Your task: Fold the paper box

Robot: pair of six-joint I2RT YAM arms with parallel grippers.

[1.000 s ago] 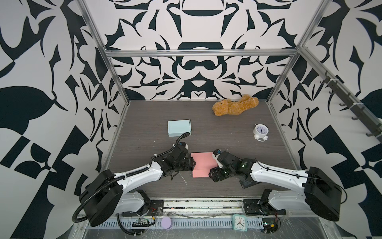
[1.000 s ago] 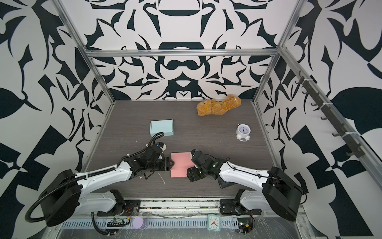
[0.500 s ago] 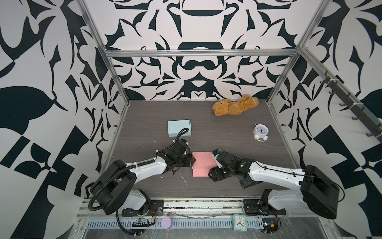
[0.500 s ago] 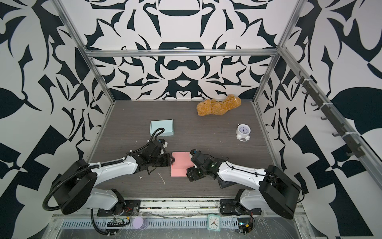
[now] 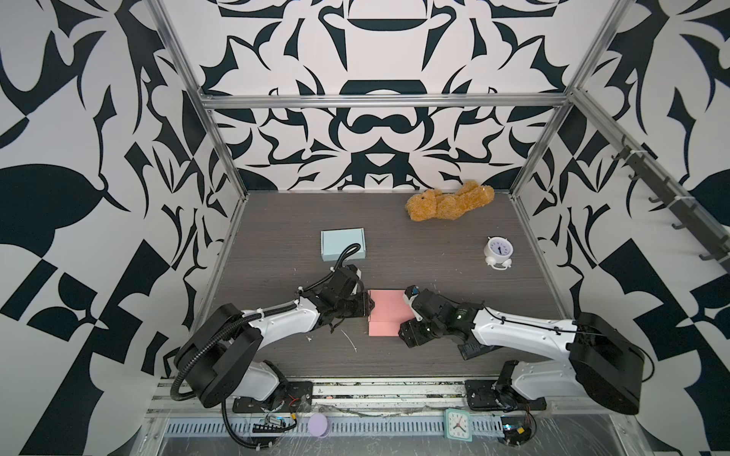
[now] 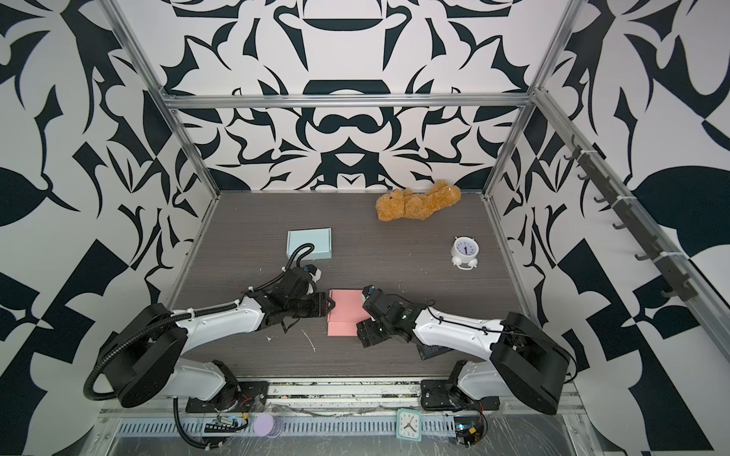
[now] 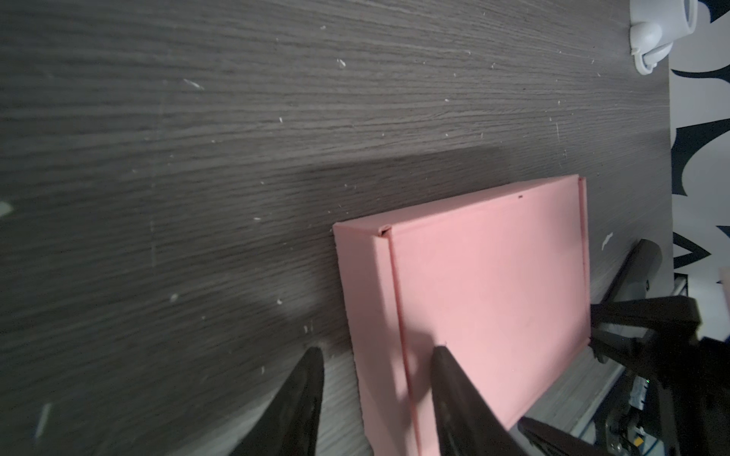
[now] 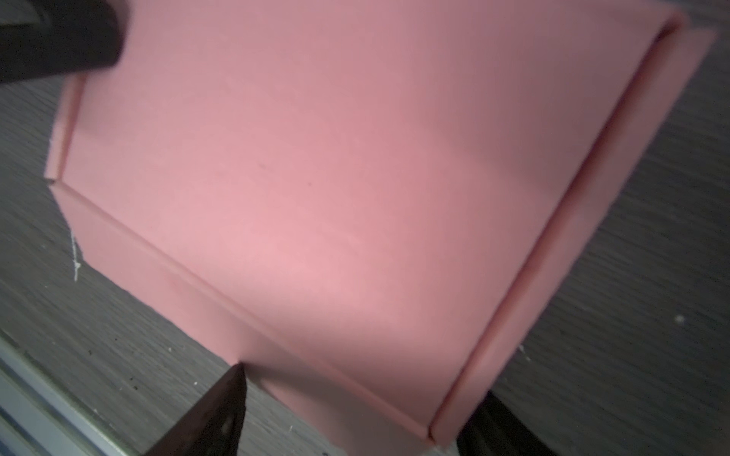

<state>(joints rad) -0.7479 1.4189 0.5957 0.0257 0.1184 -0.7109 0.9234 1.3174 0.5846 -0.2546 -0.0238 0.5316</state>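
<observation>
The pink box (image 5: 389,312) lies closed at the front middle of the table (image 5: 276,237), between the two arms. The left gripper (image 7: 375,355) is at its left side with jaws apart: one finger (image 7: 450,379) is over the lid, the other outside the wall, not touching it. The right gripper (image 5: 408,320) has jaws wide around the box's near right corner, one tip touching the near wall. Whether it really grips I cannot tell, because the view is blurred.
</observation>
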